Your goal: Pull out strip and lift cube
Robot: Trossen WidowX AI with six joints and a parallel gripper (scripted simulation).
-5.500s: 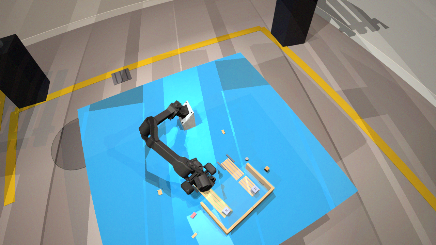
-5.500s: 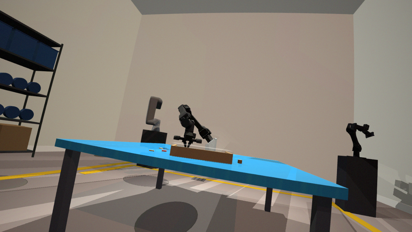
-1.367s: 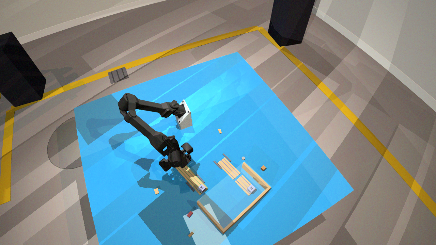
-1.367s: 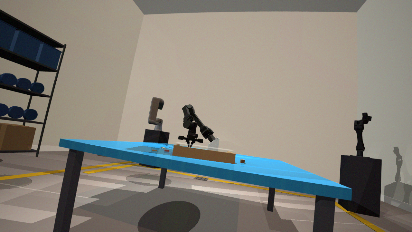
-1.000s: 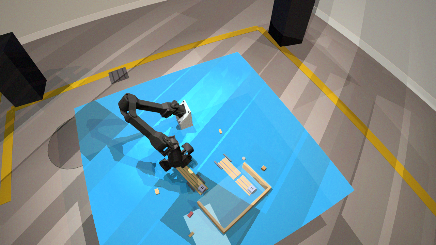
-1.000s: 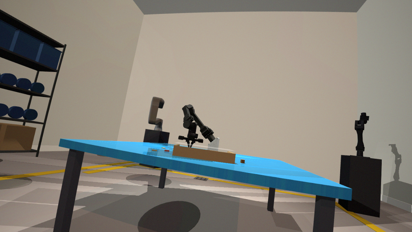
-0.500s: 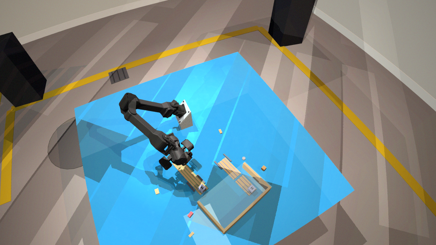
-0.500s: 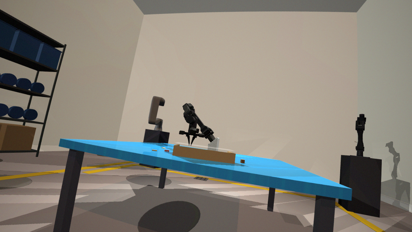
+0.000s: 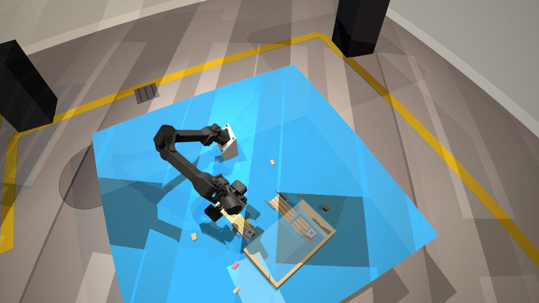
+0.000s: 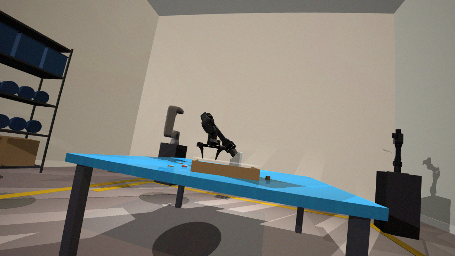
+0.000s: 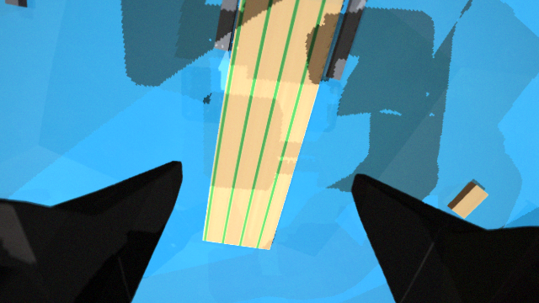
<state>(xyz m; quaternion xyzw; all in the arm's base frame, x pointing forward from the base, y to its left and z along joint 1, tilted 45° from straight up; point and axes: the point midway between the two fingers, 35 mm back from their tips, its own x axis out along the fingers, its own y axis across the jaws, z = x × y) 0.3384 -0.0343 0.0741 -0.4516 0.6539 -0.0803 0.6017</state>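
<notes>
My fingers (image 10: 209,158) stand wide apart with nothing between them, raised above the near end of the whole strip (image 9: 235,216) (image 11: 257,147). Its green-lined length runs unbroken between two low guide rails, which I take to be there to keep it sliding straight. On its far end sits the labelled cube (image 9: 249,232), marked H, beside the wooden frame's open side and just outside its clear cover (image 9: 286,241).

The other strip (image 9: 283,208) also bears an H cube (image 9: 310,233), but a gap cuts it in two, so pulling it would likely leave that cube behind under the cover. With my cube out from under the cover, I judge the pull done; next I should travel along the strip and come down around the cube.
</notes>
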